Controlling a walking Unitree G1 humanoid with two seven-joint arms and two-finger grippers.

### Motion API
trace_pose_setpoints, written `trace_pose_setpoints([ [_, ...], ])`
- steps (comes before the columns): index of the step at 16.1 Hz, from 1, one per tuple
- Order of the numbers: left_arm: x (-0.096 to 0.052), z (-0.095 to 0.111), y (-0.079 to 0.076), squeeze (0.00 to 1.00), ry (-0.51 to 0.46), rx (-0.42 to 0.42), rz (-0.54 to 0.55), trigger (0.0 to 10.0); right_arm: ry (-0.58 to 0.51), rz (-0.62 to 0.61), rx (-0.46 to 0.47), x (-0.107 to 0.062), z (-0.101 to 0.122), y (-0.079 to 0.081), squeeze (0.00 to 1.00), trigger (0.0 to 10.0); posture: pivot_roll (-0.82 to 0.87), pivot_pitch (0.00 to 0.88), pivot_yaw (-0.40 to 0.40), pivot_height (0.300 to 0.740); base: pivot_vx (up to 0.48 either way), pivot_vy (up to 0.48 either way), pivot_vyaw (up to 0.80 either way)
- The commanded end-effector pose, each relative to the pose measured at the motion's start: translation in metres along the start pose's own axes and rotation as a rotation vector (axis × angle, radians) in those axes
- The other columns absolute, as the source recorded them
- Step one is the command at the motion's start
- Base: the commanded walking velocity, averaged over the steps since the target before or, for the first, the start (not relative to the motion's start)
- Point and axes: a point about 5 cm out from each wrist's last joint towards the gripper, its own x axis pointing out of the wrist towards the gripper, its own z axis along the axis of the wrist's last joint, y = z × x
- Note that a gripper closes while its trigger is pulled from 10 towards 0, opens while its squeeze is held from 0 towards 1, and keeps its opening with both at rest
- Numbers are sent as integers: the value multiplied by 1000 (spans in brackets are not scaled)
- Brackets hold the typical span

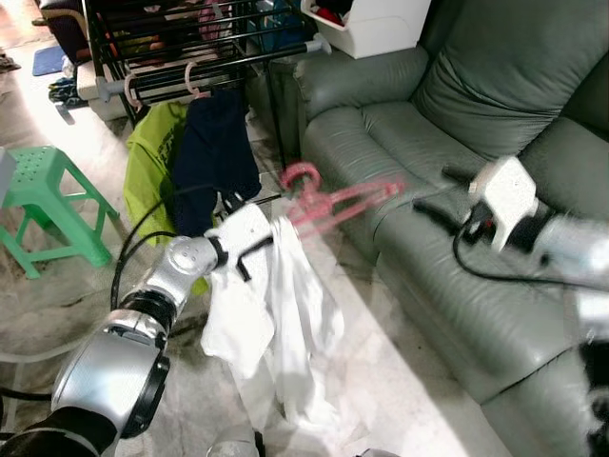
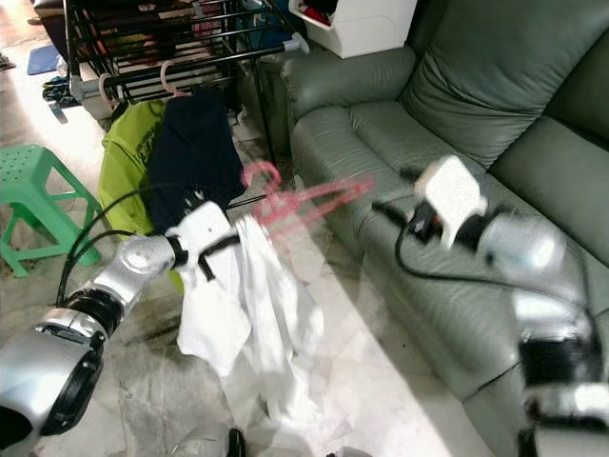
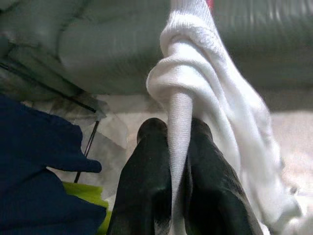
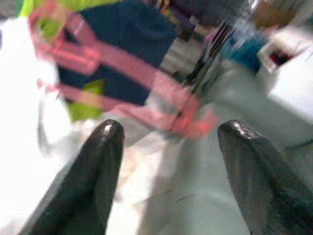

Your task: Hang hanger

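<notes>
A pink plastic hanger [image 1: 328, 202] juts out of a white garment [image 1: 276, 314] that hangs in the air in front of the sofa. My left gripper [image 1: 255, 249] is shut on the garment's bunched collar [image 3: 178, 132]. My right gripper [image 1: 440, 198] is open just right of the hanger's free end [image 4: 193, 122], apart from it, above the sofa seat. The black drying rack [image 1: 190, 43] stands behind, with a navy garment [image 1: 214, 152] and a lime-green one [image 1: 152, 162] on pink hangers.
A grey-green leather sofa [image 1: 457, 162] takes up the right side. A white box [image 1: 376, 24] rests on its arm. A green plastic stool [image 1: 48, 205] stands at the left on the marble floor. Black cables run along both arms.
</notes>
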Motion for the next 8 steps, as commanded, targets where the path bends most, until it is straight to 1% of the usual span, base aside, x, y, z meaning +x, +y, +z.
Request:
trace_pose_setpoints([
  [1, -5, 35, 26, 0, -148, 76, 41, 0, -40, -7, 47, 2, 5, 8, 1000, 10000, -73, 0, 51, 740, 0, 0, 0],
  [2, -9, 44, 32, 0, -197, 100, 43, 0, -69, -16, 108, 6, 5, 14, 1000, 10000, -70, 0, 54, 740, 0, 0, 0],
  [3, -12, 52, 34, 0, -237, 131, 27, 0, -75, -31, 144, 9, 3, 18, 1000, 10000, -70, 0, 54, 740, 0, 0, 0],
  [5, -19, 70, 35, 0, -335, 211, -27, 0, -54, -43, 171, 19, -6, 31, 1000, 10000, -50, 0, 55, 740, 0, 0, 0],
  [6, -20, 73, 35, 0, -351, 224, -37, 0, -51, -45, 177, 21, -7, 34, 1000, 10000, -50, 0, 55, 740, 0, 0, 0],
  [7, -24, 86, 34, 0, -408, 263, -70, 0, -45, -41, 210, 29, -10, 43, 1000, 10000, -34, 0, 56, 740, 0, 0, 0],
  [8, -24, 88, 34, 0, -417, 267, -74, 0, -45, -39, 217, 30, -10, 44, 1000, 10000, -34, 0, 56, 740, 0, 0, 0],
])
